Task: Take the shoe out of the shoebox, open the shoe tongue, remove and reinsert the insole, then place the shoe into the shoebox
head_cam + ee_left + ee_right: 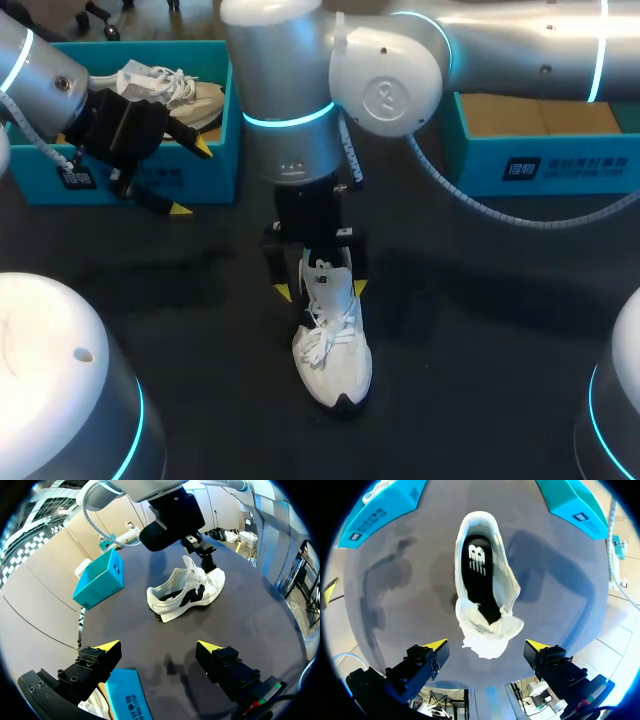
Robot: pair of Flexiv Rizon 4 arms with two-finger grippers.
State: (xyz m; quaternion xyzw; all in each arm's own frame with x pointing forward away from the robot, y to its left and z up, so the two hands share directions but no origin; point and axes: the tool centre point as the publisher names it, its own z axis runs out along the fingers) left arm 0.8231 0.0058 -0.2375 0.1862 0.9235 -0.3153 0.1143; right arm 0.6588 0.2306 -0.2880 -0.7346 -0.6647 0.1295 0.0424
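Note:
A white shoe (333, 345) stands on the dark table near the middle, toe toward the front edge. My right gripper (321, 290) hangs open just above its tongue, a yellow tip on either side. In the right wrist view the gripper (486, 644) looks straight down into the shoe (470, 545); the black insole (479, 572) lies inside and the white tongue (492, 635) sits between the open fingers, untouched. My left gripper (192, 178) is open and empty at the front wall of the teal shoebox (215, 175). From the left gripper (159, 646), the shoe (185, 592) lies well ahead.
A second white shoe (185, 95) lies in the left shoebox. Another teal box (540, 160) stands at the back right, seen also as a teal box (100, 580) beyond the shoe. The right arm's elbow (385, 90) looms over the table's back middle.

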